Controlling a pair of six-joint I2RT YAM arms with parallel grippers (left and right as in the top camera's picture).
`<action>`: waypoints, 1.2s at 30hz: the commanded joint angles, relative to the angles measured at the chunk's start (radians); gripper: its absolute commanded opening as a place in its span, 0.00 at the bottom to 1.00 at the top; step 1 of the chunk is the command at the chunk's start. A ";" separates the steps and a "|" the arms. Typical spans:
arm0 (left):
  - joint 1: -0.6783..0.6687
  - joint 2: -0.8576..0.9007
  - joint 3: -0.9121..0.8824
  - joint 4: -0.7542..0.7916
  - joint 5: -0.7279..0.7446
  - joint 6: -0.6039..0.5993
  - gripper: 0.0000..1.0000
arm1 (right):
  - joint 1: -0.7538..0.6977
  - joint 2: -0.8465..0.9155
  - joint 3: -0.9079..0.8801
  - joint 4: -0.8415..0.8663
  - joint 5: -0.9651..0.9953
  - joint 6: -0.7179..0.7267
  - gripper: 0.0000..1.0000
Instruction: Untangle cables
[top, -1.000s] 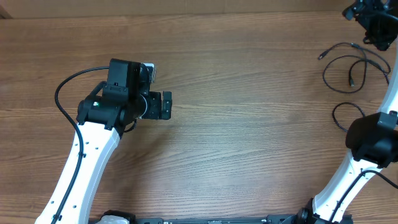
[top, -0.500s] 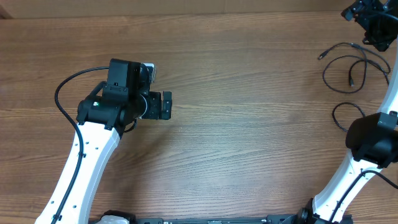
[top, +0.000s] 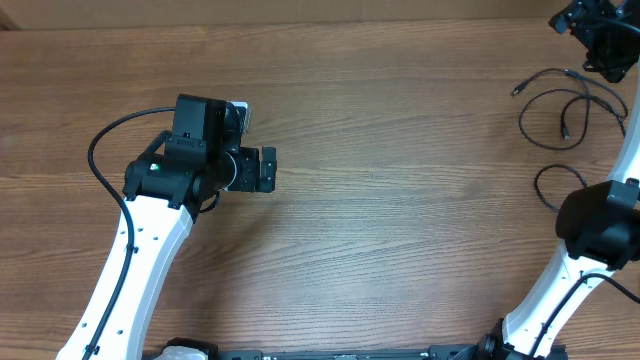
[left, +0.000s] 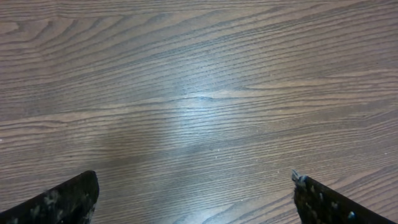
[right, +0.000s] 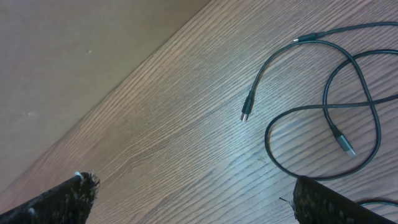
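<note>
The cables (top: 562, 100) are lying on the worktop (top: 400, 200) in its far right corner, in loose loops that are crossing over one another. The right pincer (top: 598, 35) is hanging just behind them, at the far edge. From the right wrist, the cables (right: 323, 106) are lying to the right of the right pincer (right: 196, 185), one plug end (right: 247, 115) pointing left of the loops and another (right: 344, 143) lying inside a loop. The left pincer (top: 268, 170) is sitting over the left half of the worktop, well apart from the cables.
</note>
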 joint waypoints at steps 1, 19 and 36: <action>0.004 0.003 0.007 0.004 0.004 0.004 1.00 | 0.000 -0.001 0.006 0.003 -0.008 -0.004 1.00; 0.001 -0.323 -0.328 0.352 0.009 0.064 0.99 | 0.000 -0.001 0.006 0.003 -0.008 -0.004 1.00; 0.065 -0.971 -0.979 1.188 -0.011 0.087 1.00 | 0.000 -0.001 0.006 0.003 -0.008 -0.004 1.00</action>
